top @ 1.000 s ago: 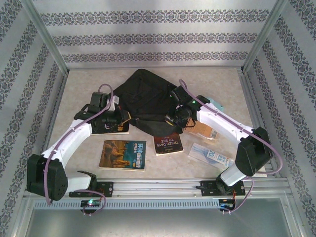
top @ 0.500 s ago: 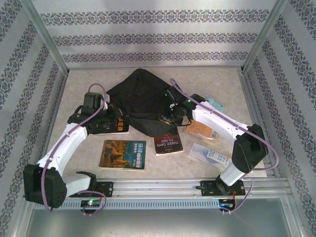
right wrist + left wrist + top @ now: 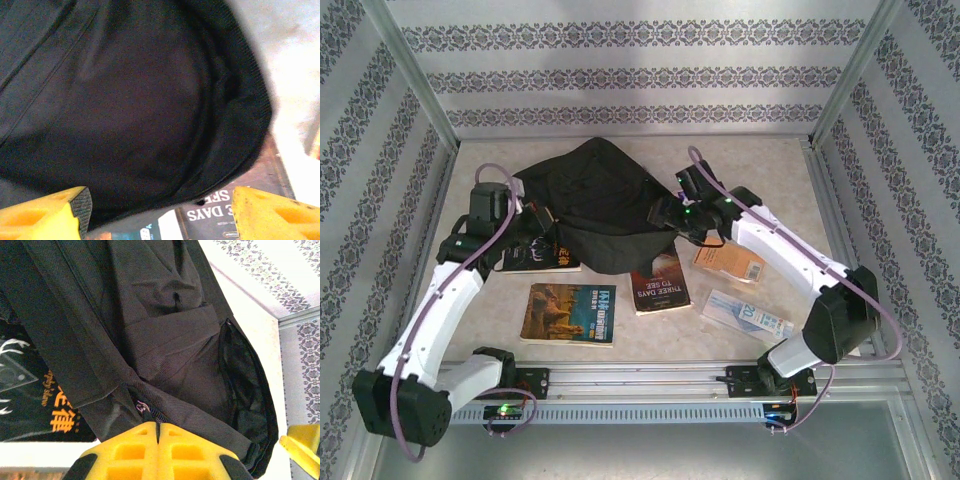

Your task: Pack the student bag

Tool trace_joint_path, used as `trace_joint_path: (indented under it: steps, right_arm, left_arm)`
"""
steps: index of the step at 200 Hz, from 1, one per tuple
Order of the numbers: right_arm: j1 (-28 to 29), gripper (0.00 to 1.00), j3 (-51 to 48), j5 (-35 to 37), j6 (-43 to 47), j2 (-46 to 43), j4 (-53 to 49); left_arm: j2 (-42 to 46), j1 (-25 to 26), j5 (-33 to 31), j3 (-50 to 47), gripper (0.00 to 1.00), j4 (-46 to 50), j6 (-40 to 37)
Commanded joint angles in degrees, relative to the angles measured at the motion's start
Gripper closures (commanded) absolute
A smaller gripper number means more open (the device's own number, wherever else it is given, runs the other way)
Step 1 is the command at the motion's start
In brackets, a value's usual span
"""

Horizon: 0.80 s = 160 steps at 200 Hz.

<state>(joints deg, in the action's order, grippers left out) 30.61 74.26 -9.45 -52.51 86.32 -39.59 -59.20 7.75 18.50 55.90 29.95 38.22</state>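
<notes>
Top external view: the student bag (image 3: 595, 200) lies on the table (image 3: 770, 160), books (image 3: 570, 312) just beside it, none packed yet, I think. Left gripper (image 3: 157, 432) pinches its edge; right gripper (image 3: 160, 200) gapes wide.

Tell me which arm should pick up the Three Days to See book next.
Right. The right gripper is open and hovers at the near edge of the student bag, close to the Three Days to See book. The left gripper is shut on the bag's fabric, probably busy holding it.
</notes>
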Motion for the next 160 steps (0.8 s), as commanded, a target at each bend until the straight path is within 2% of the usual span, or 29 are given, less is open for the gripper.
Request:
trace_joint_path:
  steps: [1,26,58,67,87,105,128,146,160]
  right_arm:
    - [-1.7,0.23,-3.2,0.3,-1.5,-0.4,0.7]
    - [-2.3,0.18,-4.1,1.0,-0.5,0.6,1.4]
    - [-2.2,0.18,-3.6,-0.7,0.3,4.4,1.9]
    - [-2.1,0.19,-3.6,-1.7,0.5,5.2,2.7]
    - [-0.9,0.21,-2.8,-1.1,2.4,6.4,2.9]
    - [-0.2,0.27,-2.4,-0.1,4.0,7.5,2.4]
    - [-0.1,0.35,-3.3,0.0,4.4,7.7,3.5]
    - [-0.1,0.35,-3.7,0.9,4.6,6.9,3.8]
    - [-0.1,0.35,-3.4,1.7,5.4,6.3,3.3]
  left_arm:
    - [3.9,0.0,-2.8,-1.2,1.0,5.8,-0.6]
    - [6.2,0.7,-2.5,-6.2,1.0,7.2,1.2]
    - [6.6,1.5,-1.3,-11.7,1.0,6.8,0.5]
    - [6.4,1.8,-1.6,-12.1,0.92,7.5,-0.5]
    - [6.0,2.2,-4.8,-10.0,0.62,11.3,-4.2]
    - [5.6,3.2,-8.8,-5.8,0.49,14.0,-8.0]
    - [2.6,9.1,-16.4,0.8,0.45,15.3,-12.9]
    - [-2.7,16.7,-24.8,7.0,0.44,15.9,-17.7]
    - [-8.8,22.2,-27.7,11.8,0.43,16.5,-21.8]
